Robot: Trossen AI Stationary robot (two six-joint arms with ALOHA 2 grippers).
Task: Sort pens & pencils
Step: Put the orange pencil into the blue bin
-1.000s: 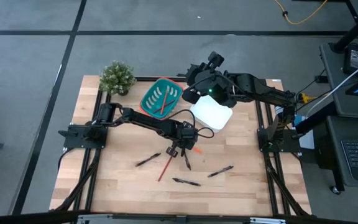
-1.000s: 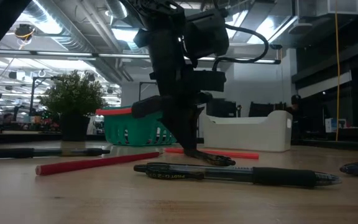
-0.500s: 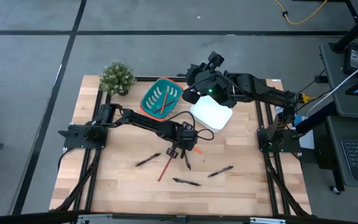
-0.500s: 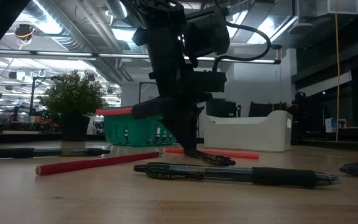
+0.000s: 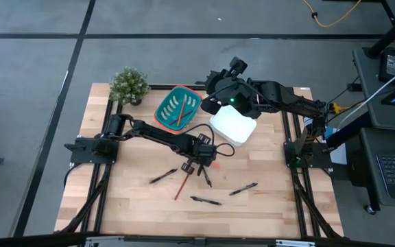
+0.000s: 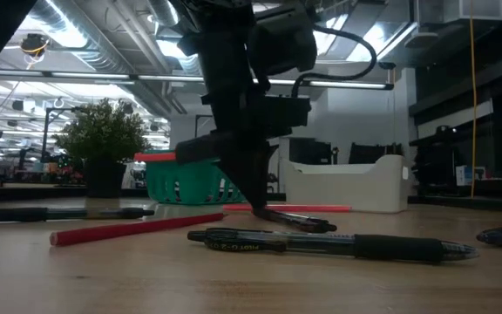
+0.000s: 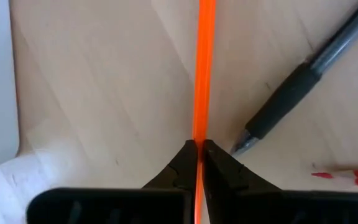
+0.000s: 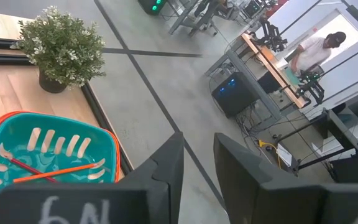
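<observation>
Near the centre of the table, left claw pinched tight on an orange pencil, one end lifted off the wood (seen in the low view). Just at 4 o'clock of it, a black pen; three more pens and a red pencil scattered from 4 to 8 o'clock. At 12 o'clock, right claw parted and empty high up to the right of the teal basket holding two pencils.

Pens, pencils scattered mid-table
</observation>
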